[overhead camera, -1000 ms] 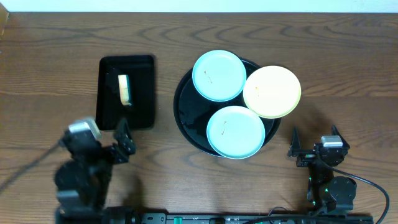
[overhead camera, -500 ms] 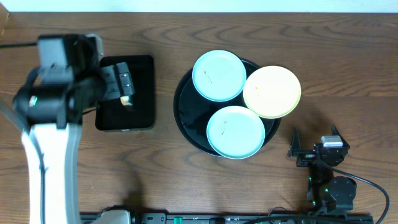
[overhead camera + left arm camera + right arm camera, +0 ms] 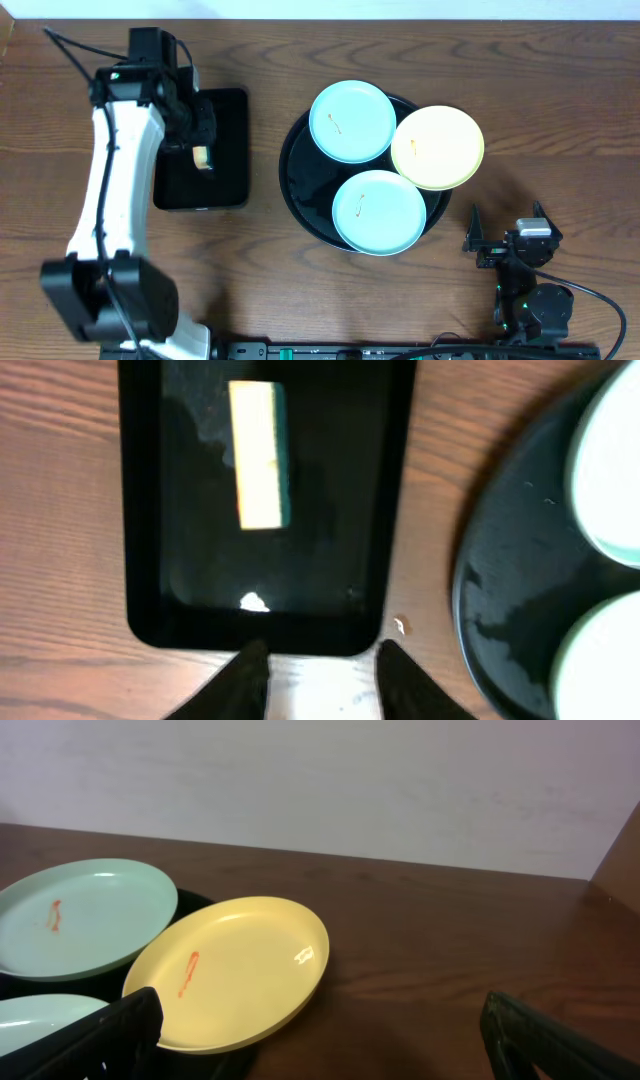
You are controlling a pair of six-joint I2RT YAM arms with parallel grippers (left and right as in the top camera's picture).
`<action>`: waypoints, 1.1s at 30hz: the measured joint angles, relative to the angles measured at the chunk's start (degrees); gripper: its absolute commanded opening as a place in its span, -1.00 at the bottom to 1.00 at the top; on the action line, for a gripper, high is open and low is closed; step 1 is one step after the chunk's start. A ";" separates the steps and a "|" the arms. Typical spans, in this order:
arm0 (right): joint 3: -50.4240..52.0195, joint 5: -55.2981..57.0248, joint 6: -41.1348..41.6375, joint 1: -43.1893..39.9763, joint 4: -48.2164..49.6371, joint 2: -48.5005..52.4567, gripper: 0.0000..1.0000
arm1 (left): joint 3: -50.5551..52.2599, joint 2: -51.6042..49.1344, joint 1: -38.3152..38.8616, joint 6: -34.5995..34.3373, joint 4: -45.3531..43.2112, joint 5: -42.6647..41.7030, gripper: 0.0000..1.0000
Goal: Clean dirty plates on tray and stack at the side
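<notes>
Three plates lie on the round black tray (image 3: 297,190): a pale blue plate (image 3: 352,121) at the back, a pale yellow plate (image 3: 437,147) overhanging the right rim, and another pale blue plate (image 3: 379,211) at the front. Each carries small orange marks. My left gripper (image 3: 203,135) hovers over the rectangular black tray, open with nothing between its fingers (image 3: 250,682). My right gripper (image 3: 505,233) rests open near the table's front right edge, apart from the plates. In the right wrist view the yellow plate (image 3: 232,970) lies just ahead of that gripper (image 3: 330,1050).
A rectangular black tray (image 3: 228,170) stands left of the round tray and holds a yellow and green sponge (image 3: 258,455), which lies ahead of my left fingertips. Bare wood tabletop (image 3: 540,110) lies right of the plates. A small crumb (image 3: 399,626) sits between the trays.
My left arm swung from the front left of the table up over the rectangular tray, and its jaws have narrowed. The right arm and the plates have not moved.
</notes>
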State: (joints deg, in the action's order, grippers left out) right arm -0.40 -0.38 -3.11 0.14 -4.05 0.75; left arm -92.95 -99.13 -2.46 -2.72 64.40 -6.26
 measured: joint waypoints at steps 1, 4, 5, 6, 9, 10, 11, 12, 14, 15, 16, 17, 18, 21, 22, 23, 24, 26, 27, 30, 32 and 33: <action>0.00 0.00 0.00 0.00 0.00 0.00 0.98 | 0.00 -1.14 0.00 0.00 -0.57 0.55 -0.21; 0.00 0.00 0.00 0.00 0.00 0.00 0.99 | 0.00 -4.74 0.00 -0.02 -2.89 1.27 -0.21; 0.00 0.00 0.00 0.00 0.00 0.00 0.98 | 0.00 -6.05 0.00 -0.04 -4.04 1.55 -0.21; 0.00 0.00 0.00 0.00 0.00 0.00 0.99 | 0.00 -7.32 0.00 -0.07 -5.27 1.86 -0.21; 0.00 0.00 0.00 0.00 0.00 0.00 0.98 | 0.00 -10.10 0.00 -0.04 -7.10 3.10 -0.21; 0.00 0.00 0.00 0.00 0.00 0.00 0.99 | 0.00 -11.10 0.00 -0.07 -7.63 3.74 -0.21; 0.00 0.00 0.00 0.00 0.00 0.00 0.99 | 0.00 -11.91 0.00 -0.04 -7.96 4.24 -0.21; 0.00 0.00 0.00 0.00 0.00 0.00 0.99 | 0.00 -12.61 0.00 -0.04 -8.20 4.81 -0.21; 0.00 0.00 0.00 0.00 0.00 0.00 0.99 | 0.00 -14.29 0.00 -0.04 -8.72 5.92 -0.21; 0.00 0.00 0.00 0.00 0.00 0.00 0.98 | 0.00 -15.30 0.00 -0.04 -9.01 6.71 -0.20; 0.00 0.00 0.00 0.00 0.00 0.00 0.99 | 0.00 -16.15 0.00 -0.04 -9.22 7.30 -0.19; 0.00 0.00 0.00 0.00 0.00 0.00 0.99 | 0.00 -17.00 0.00 -0.02 -9.44 8.00 -0.19; 0.00 0.00 0.00 0.00 0.00 0.00 0.99 | 0.00 -17.79 0.00 -0.04 -9.64 8.41 -0.19; 0.00 0.00 0.00 0.00 0.00 0.00 0.98 | 0.00 -19.63 0.00 -0.04 -10.34 9.51 -0.19; 0.00 0.00 0.00 0.00 0.00 0.00 0.99 | 0.00 -19.91 0.00 -0.04 -10.45 9.68 -0.20; 0.00 0.00 0.00 0.00 0.00 0.00 0.98 | 0.00 -20.09 0.00 -0.04 -10.49 9.79 -0.21; 0.00 0.00 0.00 0.00 0.00 0.00 0.98 | 0.00 -20.15 0.00 -0.02 -10.58 9.94 -0.22; 0.00 0.00 0.00 0.00 0.00 0.00 0.99 | 0.00 -20.15 0.00 -0.09 -11.04 10.19 -0.36; 0.00 0.00 0.00 0.00 0.00 0.00 0.98 | 0.00 -20.15 0.00 -0.15 -11.15 10.29 -0.41; 0.00 0.00 0.00 0.00 0.00 0.00 0.98 | 0.00 -20.15 0.00 -0.17 -11.65 10.54 -0.54; 0.00 0.02 0.00 0.00 0.00 0.00 0.99 | 0.00 -20.15 0.00 -0.24 -11.82 10.60 -0.62; 0.00 0.00 0.00 0.00 0.00 0.00 0.99 | 0.00 -20.15 0.00 -0.26 -11.78 10.62 -0.63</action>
State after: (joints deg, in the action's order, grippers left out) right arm -0.40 -0.38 -3.11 0.14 -4.05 0.75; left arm -92.95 -119.28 -2.46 -2.98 52.62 4.36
